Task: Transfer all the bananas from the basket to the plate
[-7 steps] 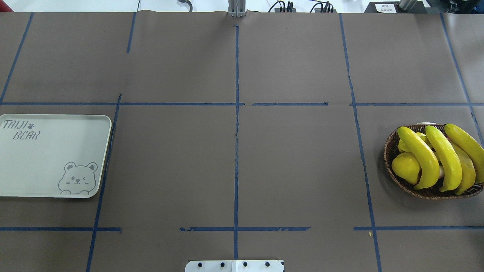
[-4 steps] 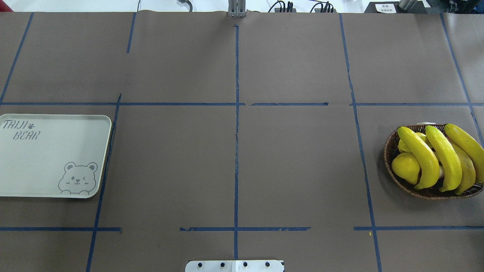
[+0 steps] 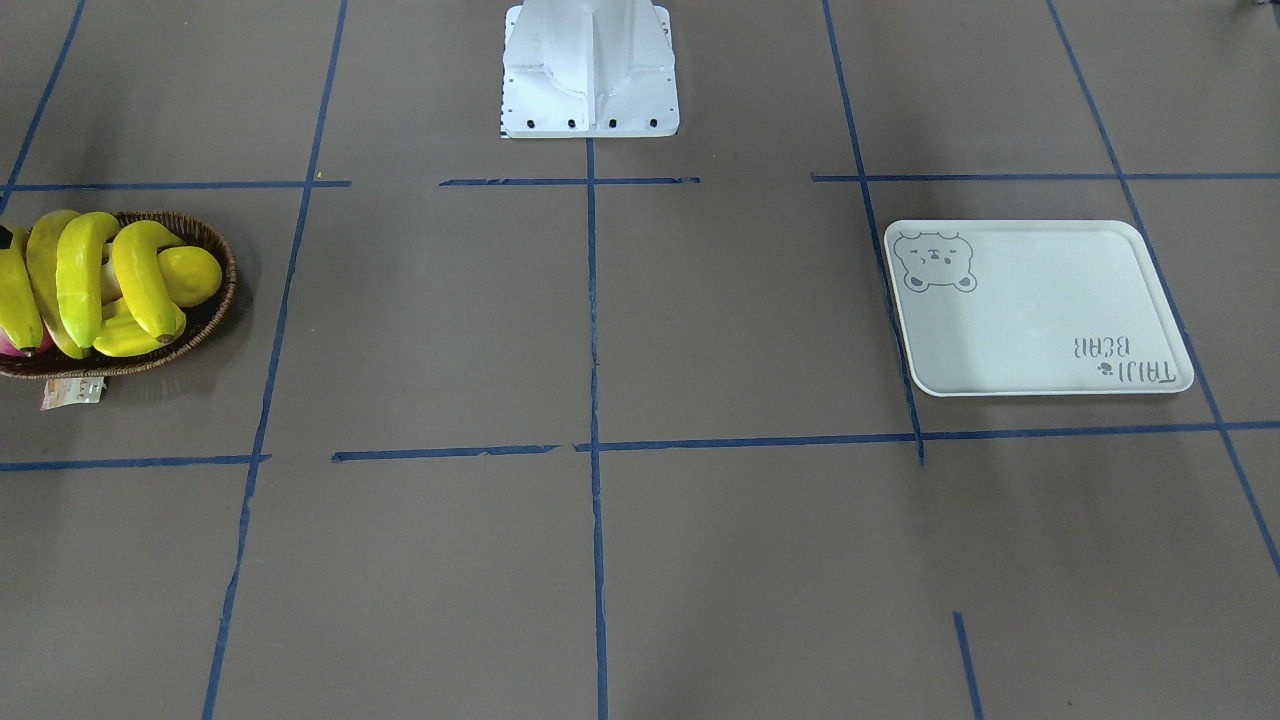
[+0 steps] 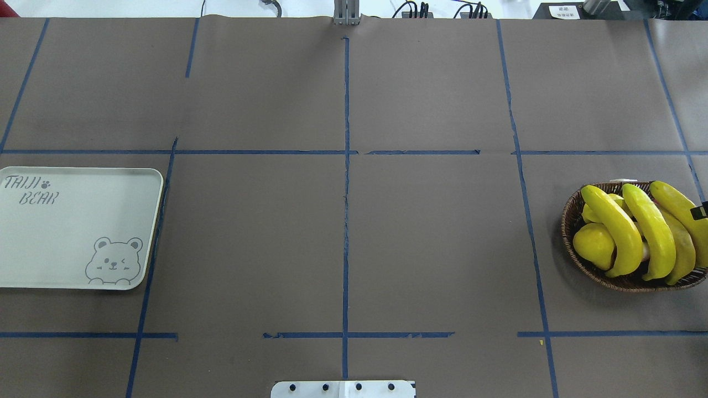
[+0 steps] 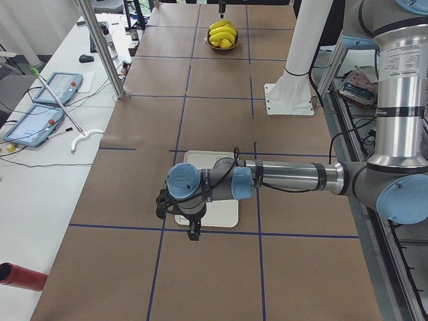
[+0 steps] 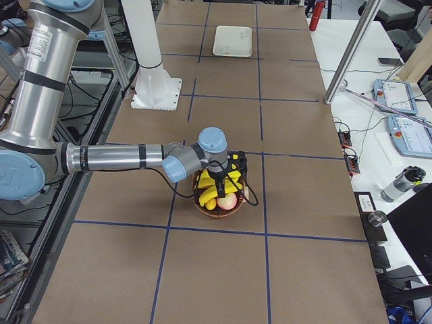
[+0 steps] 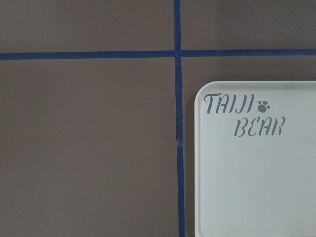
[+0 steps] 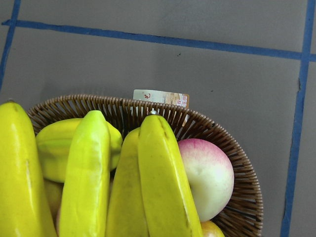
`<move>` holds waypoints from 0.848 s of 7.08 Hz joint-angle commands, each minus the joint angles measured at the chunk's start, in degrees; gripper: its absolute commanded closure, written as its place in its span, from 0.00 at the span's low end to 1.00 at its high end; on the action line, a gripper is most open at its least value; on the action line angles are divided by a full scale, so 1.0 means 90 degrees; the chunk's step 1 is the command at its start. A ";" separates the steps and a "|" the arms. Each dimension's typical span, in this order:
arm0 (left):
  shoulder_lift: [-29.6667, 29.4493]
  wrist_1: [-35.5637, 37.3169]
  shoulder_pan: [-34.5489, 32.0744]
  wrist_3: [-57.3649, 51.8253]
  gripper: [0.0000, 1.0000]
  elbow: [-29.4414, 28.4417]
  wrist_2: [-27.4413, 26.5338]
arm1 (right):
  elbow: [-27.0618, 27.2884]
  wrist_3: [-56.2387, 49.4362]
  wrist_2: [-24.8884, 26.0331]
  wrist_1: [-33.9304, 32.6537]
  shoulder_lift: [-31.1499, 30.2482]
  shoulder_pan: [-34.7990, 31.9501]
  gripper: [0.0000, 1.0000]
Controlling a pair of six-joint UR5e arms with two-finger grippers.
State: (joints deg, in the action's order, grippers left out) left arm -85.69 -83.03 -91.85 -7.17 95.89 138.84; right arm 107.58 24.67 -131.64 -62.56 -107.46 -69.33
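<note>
Several yellow bananas [image 4: 617, 229] lie side by side in the dark wicker basket [image 4: 569, 221] at the table's right; they also show in the front view [image 3: 80, 280] and fill the right wrist view [image 8: 163, 177]. The pale plate [image 4: 66, 232] with the bear drawing lies bare at the left; its lettered corner shows in the left wrist view [image 7: 256, 187]. My right gripper [image 6: 219, 177] hangs above the basket; only a dark tip of it [image 4: 700, 211] shows overhead. My left gripper [image 5: 194, 231] hovers by the plate's edge. I cannot tell whether either gripper is open or shut.
A round lemon [image 4: 594, 246], a ridged starfruit [image 8: 54, 148] and a pink-white peach [image 8: 207, 177] share the basket. A paper tag [image 8: 160, 98] hangs at its rim. The robot's white base [image 3: 590, 70] stands at mid-table. Blue tape lines cross the brown tabletop.
A small dark tip of my right gripper has come into the overhead view at the right edge, over the basket. The bananas, basket and plate have not moved.
</note>
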 commanded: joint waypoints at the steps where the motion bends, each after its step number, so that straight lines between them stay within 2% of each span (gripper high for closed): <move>1: 0.0000 -0.0003 0.0000 -0.0004 0.00 0.0009 0.0002 | -0.0020 -0.0065 0.0075 0.0007 -0.0198 0.0106 0.18; 2: 0.0000 -0.0003 0.0000 0.0006 0.00 0.0019 0.0002 | -0.0029 -0.0182 0.0085 -0.0002 -0.0218 0.0135 0.25; 3: 0.0000 -0.0003 0.0000 0.0006 0.00 0.0048 0.0002 | -0.0029 -0.0473 0.0085 -0.0002 -0.0315 0.0145 0.28; 6: -0.0029 0.0006 0.0000 0.0015 0.00 0.0039 0.0002 | -0.0039 -0.0642 0.0279 -0.0002 -0.0345 0.0534 0.29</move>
State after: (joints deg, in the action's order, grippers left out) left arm -85.83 -83.04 -91.84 -7.10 96.29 138.87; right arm 107.25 19.21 -130.12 -62.58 -110.62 -66.33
